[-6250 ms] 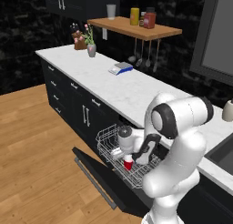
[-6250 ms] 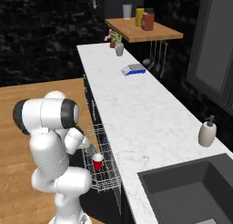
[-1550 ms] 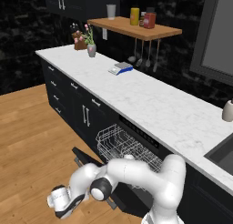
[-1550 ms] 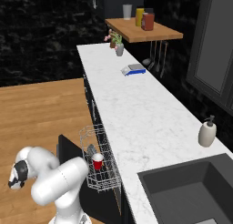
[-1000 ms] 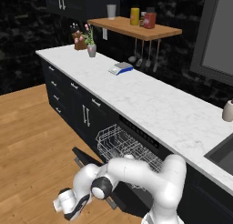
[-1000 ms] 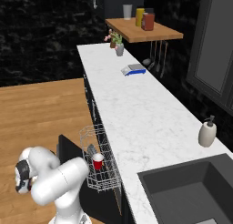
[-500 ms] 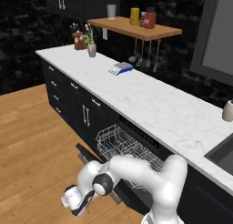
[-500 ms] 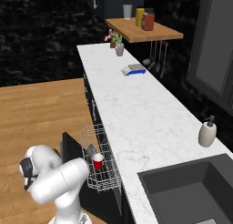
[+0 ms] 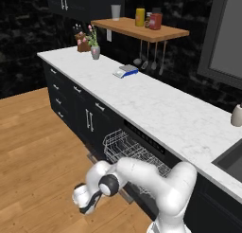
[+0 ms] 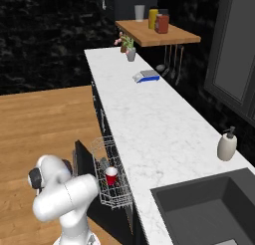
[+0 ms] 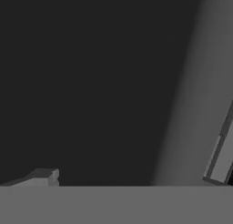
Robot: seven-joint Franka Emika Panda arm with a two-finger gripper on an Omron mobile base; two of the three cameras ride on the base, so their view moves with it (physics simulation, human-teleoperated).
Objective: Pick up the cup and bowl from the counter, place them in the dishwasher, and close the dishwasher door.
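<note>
A home kitchen: marble counter, sink, black cabinets, open dishwasher, wooden shelf.

The two base views are bright and even, like soft light from above. The white counter shines the most, and the black wall at 12 o'clock stays very dark. Shadows are soft and faint. Edges look a little blocky, not sharp. The hand view is dim and grey, with a lighter band toward 3 o'clock.
</note>
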